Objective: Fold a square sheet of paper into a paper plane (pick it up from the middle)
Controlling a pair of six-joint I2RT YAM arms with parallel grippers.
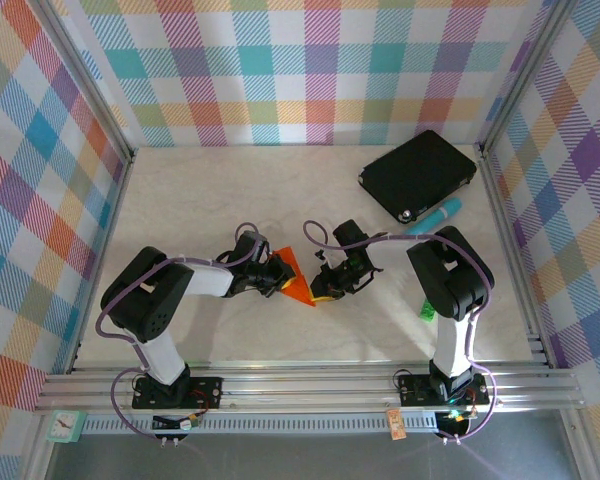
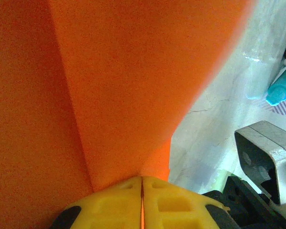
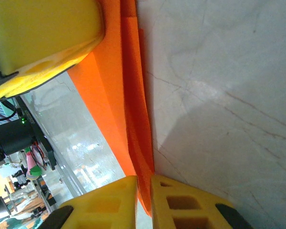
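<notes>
The paper plane is a bright orange folded triangle, its wide edge toward the top of the frame and its tip toward the bottom. It sits at the centre of the worktop, between the 2 sets of jaws. In the left wrist view, the plane fans up from the bottom edge across the upper left. 1 crease runs down to the yellow fingers, and the left jaws are pressed together on the plane's left side. In the right wrist view, stacked folded layers run edge-on down the frame into the right jaws, which are slightly open around the tip. A yellow finger of the left arm sits at upper left. The top view adds the layout, with a black pad and a teal tube at upper right, well apart from the plane. The left arm reaches right and the right arm reaches left, with both elbows bent and the wrists near each other.
</notes>
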